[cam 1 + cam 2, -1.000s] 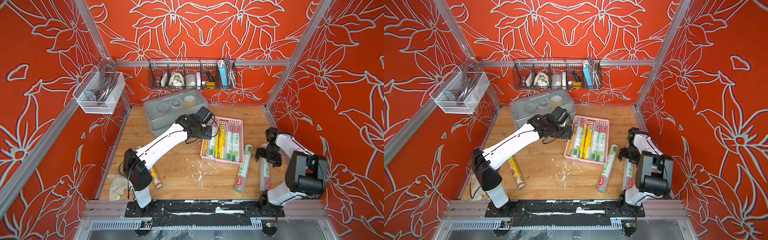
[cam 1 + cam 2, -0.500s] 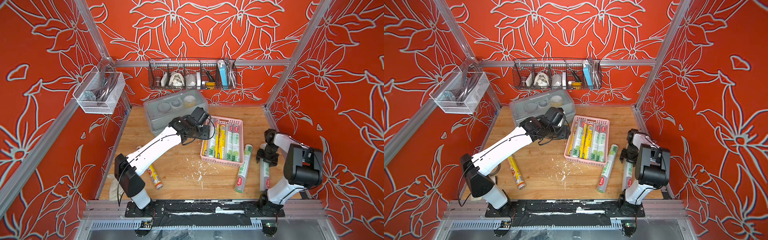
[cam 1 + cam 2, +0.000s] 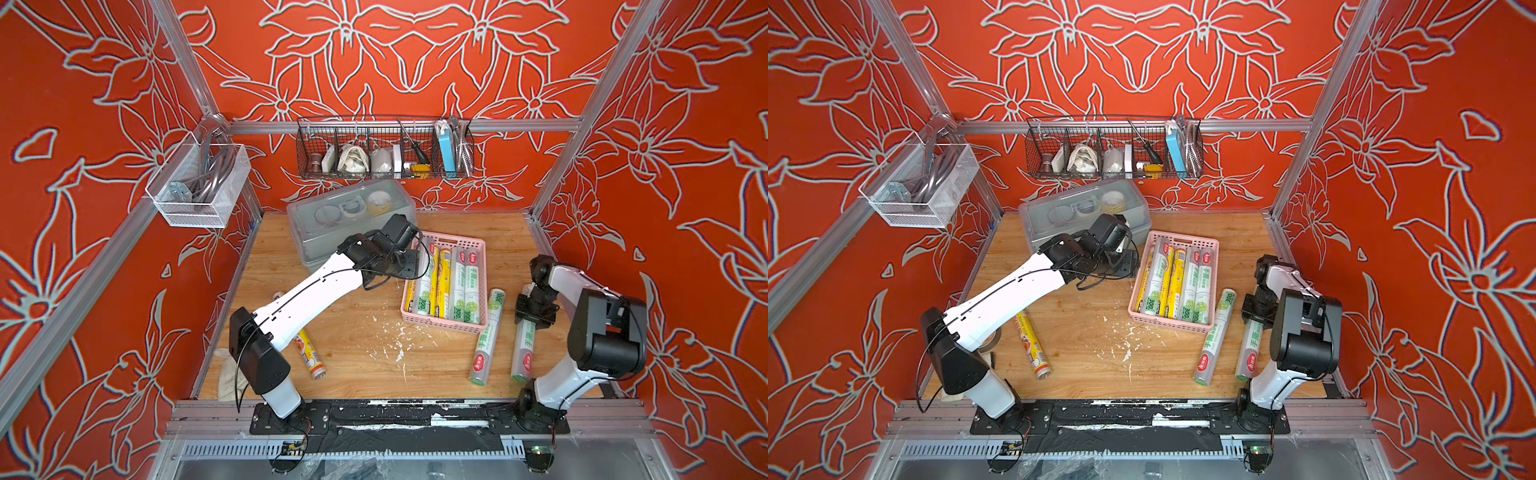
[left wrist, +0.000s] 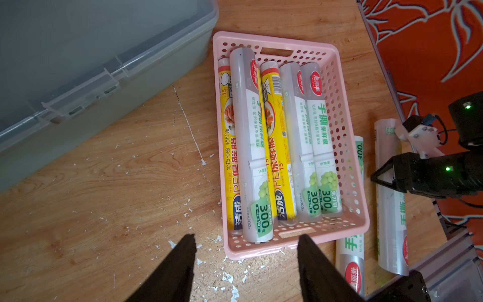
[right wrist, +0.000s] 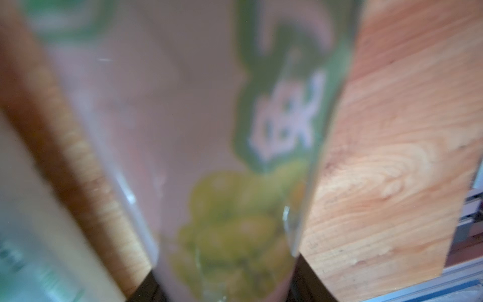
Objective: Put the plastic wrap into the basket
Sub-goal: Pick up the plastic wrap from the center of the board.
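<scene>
Plastic wrap count: six rolls (image 3: 457, 282) lie side by side inside the pink basket (image 3: 440, 326), three yellow and three white-green, all lengthwise. Three more are on the wooden table (image 3: 353, 340).

- Right-edge roll (image 3: 524, 353): white-green, lying along the table's right edge, apart from the basket. The right gripper (image 3: 535, 322) is down on its far half. In the right wrist view the roll fills the whole gap between the dark fingers (image 5: 311, 287), both sides meeting them, so the claw is closed on it at roughly the roll's width. That view is blurred; I cannot tell whether the roll is off the wood.
- Middle roll (image 3: 488, 336): white-green, just beside the basket's right wall, between the basket and the gripped one. Nothing touches it.
- Yellow roll (image 3: 1032, 349): on the left side of the table, partly under the left arm, well apart from the basket.

The left gripper (image 4: 247, 236) hangs over the basket's left side, jaws partly apart with nothing between them. A grey lidded box (image 3: 332, 216) sits behind it.
</scene>
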`<state>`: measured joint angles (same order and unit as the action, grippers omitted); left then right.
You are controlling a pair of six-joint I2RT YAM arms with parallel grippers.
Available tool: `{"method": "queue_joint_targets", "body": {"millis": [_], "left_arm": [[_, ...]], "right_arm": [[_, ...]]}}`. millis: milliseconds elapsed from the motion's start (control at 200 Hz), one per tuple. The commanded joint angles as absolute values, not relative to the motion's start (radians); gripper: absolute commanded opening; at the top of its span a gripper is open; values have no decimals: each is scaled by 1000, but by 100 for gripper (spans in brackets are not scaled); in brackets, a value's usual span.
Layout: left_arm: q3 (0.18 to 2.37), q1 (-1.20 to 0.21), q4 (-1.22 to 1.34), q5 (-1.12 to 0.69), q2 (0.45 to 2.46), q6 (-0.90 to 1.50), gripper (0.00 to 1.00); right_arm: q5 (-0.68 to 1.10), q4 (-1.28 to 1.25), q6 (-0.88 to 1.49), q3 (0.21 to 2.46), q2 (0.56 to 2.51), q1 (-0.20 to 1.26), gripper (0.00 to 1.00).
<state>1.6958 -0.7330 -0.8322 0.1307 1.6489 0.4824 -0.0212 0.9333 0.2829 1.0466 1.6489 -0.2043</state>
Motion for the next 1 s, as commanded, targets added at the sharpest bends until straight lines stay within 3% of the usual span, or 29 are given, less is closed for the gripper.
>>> {"method": "queue_joint_targets", "body": {"millis": [0,170,445,781,996], "left_arm": [[1697,-735,-847,146,1648,471,63],[1698,-735,-857,155,1638,472,63],[1695,-735,-870,175,1618,479,63],[1689,-735,-889,207,1585,476,63],[1690,-735,-897,222,1582,468,63]], "right_arm": [[-7,1035,269,1139,1567,-200,37],[51,1170,306,1286,1518,-166,35],[34,1335,458,1593,1599,80,35],[114,1265,626,1782,1785,235,29],[144,1199,687,1841,1889,291,30]]}}
